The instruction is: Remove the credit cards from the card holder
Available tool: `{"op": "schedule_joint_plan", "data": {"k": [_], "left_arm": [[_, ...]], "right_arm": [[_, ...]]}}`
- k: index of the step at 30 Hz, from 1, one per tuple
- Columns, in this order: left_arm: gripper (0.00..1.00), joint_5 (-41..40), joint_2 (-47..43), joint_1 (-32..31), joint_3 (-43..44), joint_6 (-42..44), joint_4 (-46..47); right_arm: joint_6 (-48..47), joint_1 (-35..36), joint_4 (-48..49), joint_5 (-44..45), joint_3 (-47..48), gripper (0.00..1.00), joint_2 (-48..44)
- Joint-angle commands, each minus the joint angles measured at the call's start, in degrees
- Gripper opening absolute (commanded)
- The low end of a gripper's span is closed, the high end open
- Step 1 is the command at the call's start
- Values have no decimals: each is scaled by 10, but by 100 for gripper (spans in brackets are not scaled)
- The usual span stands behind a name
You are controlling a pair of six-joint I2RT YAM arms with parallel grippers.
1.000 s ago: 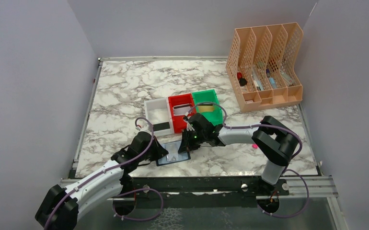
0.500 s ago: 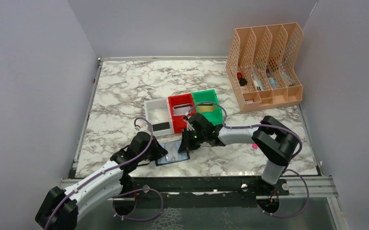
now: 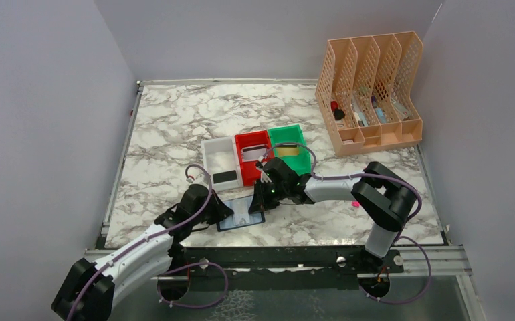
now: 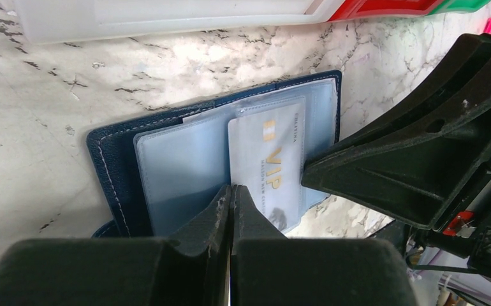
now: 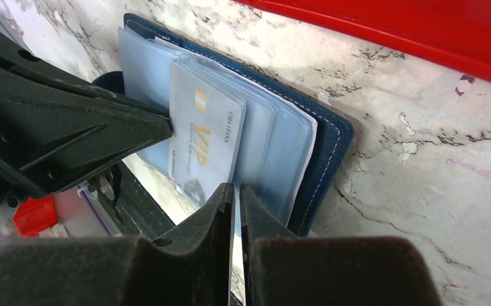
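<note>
The card holder (image 3: 241, 215), a navy wallet, lies open on the marble near the front edge, its clear sleeves (image 4: 179, 166) facing up. A silvery-grey credit card (image 4: 270, 167) printed VIP sticks partway out of a sleeve (image 5: 275, 146). My left gripper (image 3: 225, 210) is shut, its tips (image 4: 231, 189) resting at the card's edge (image 5: 203, 148). From the opposite side, my right gripper (image 3: 263, 203) is closed to a thin slit (image 5: 235, 187) on the edge of the sleeves. Its finger (image 4: 409, 159) touches the card's far edge.
White (image 3: 213, 148), red (image 3: 241, 163) and green (image 3: 300, 158) bins stand in a row just behind the wallet. A black card (image 3: 225, 177) lies in the white one. A peach file organiser (image 3: 368, 93) stands back right. A pink stick (image 3: 354, 202) lies beside the right arm.
My left arm has barely moved. The wallet, the card and my right gripper stay where they were.
</note>
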Motion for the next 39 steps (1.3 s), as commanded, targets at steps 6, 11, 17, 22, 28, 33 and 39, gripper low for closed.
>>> {"op": "schedule_joint_plan", "data": {"k": [6, 11, 17, 22, 28, 33, 39], "left_arm": [[0, 31, -6, 8, -21, -22, 37], [0, -12, -20, 9, -6, -7, -20], [0, -53, -20, 9, 21, 21, -78], [0, -59, -18, 9, 22, 27, -83], [1, -42, -22, 9, 22, 32, -58], [1, -35, -13, 9, 20, 32, -50], [1, -34, -19, 9, 15, 31, -48]], "right_arm": [[-19, -3, -68, 50, -13, 15, 27], [-20, -3, -70, 49, -11, 15, 22], [-25, -3, -86, 65, -2, 15, 20], [-28, -3, -87, 60, 0, 15, 16], [-30, -3, -62, 10, 0, 19, -14], [-30, -3, -56, -13, 15, 22, -22], [-34, -3, -48, -30, 29, 23, -1]]}}
